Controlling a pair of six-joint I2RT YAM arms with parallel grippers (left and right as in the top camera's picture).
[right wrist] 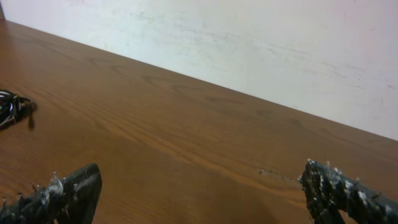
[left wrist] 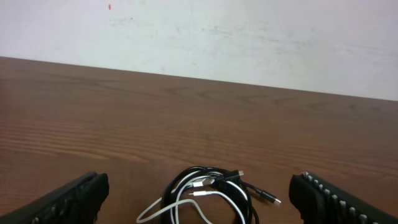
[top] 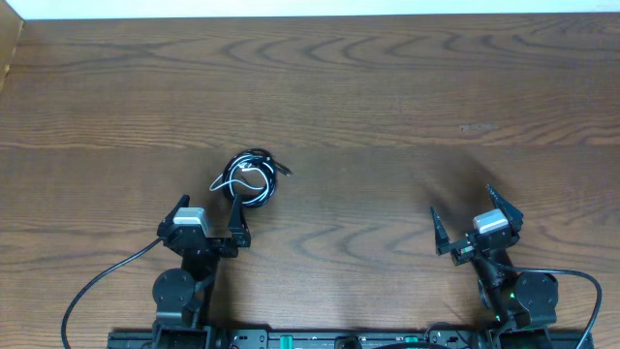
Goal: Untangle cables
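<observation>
The cables point(top: 250, 176) lie in one small coiled bundle on the wooden table, black cords wound round with one white cord through them. In the left wrist view the cables point(left wrist: 214, 182) sit just ahead of and between my fingers, several small plugs poking out to the right. My left gripper point(top: 208, 201) stands open just short of the bundle, its right finger close to the coil, nothing held. My right gripper point(top: 462, 204) is open over bare table far to the right. The right wrist view catches only an edge of the cables point(right wrist: 12, 107) at far left, with the right gripper point(right wrist: 200, 176) open.
The wooden table point(top: 387, 107) runs wide around the bundle to a white wall point(left wrist: 249, 37) along its far edge. The arm bases and their thick black wires point(top: 97, 286) sit at the near edge.
</observation>
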